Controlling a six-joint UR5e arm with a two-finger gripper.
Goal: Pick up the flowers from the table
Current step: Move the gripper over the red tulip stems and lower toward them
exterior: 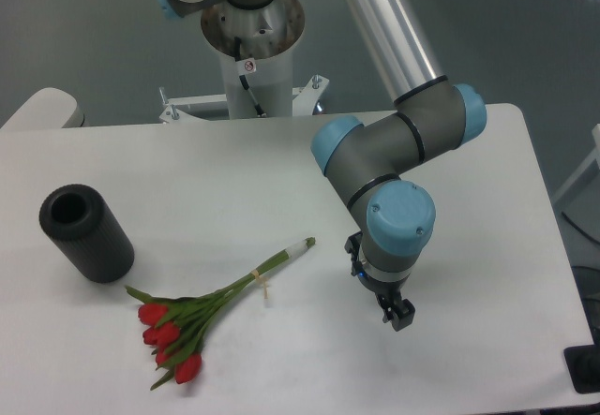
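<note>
The flowers (202, 317) lay limp and light on the worktop (281, 171); best taken at the tied stems. The gripper's (398, 318) fingers stood open.

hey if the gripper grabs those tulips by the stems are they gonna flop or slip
The flowers look light, but their stems are long and thin, so the red heads would probably droop from a grip near the whitish tip. The pale tie should keep the bunch together. Smooth stems might slide in the gripper.
</note>
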